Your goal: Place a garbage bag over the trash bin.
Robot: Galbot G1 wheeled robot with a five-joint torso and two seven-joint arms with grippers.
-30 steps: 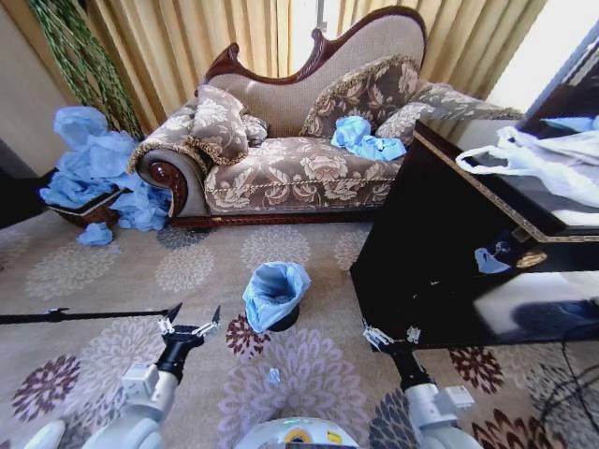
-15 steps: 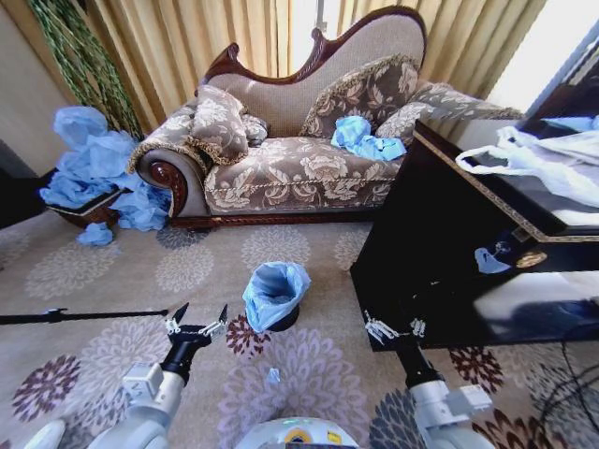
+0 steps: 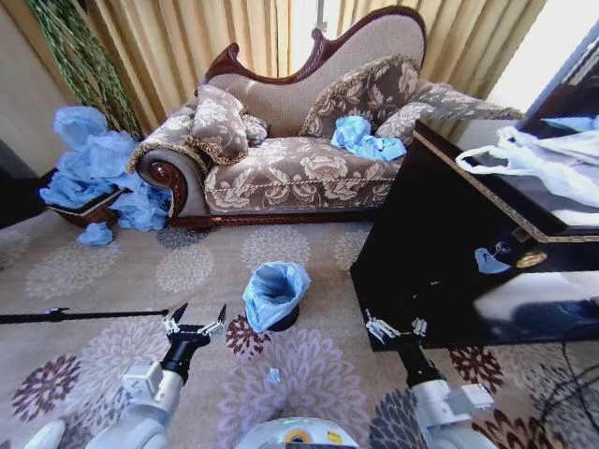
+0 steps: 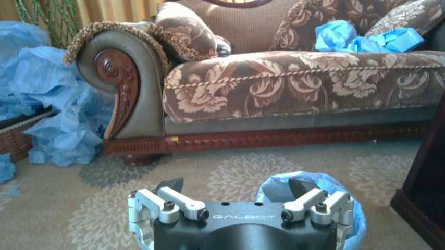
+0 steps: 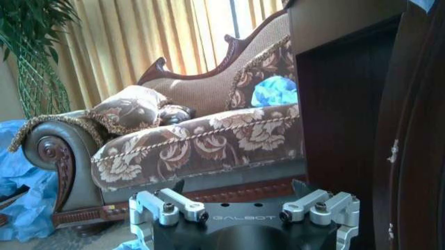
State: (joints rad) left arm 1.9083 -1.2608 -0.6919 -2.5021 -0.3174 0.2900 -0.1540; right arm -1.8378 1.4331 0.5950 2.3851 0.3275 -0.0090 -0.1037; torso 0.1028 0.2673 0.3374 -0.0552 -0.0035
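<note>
Since the garbage bag [image 3: 274, 292] is thin, soft and light, it should crumple and slip easily, so its rim where it drapes over the trash bin [image 3: 284, 321] looks the place to pinch. Left of that bin, the left hand [image 3: 195, 328] hovers wide open, empty. Right of it, the right hand [image 3: 393, 328] hangs open and empty too.

Head view looks down across the carpet [image 3: 112, 281]; both low wrist views face the sofa [image 4: 278, 88], apparently from nearby.
</note>
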